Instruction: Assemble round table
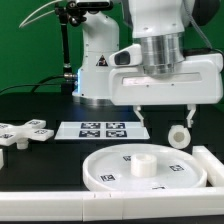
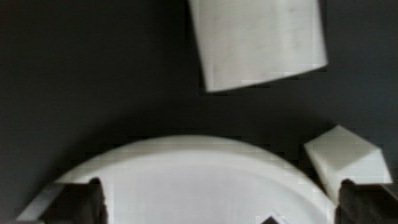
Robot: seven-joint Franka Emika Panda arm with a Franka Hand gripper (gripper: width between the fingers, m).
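Rimmed white disc (image 1: 150,181) with tags and centre hub lies below spread jaws.

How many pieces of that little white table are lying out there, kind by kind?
Round disc: 1
Short cylindrical leg: 1
Cross-shaped foot piece: 1
Total: 3
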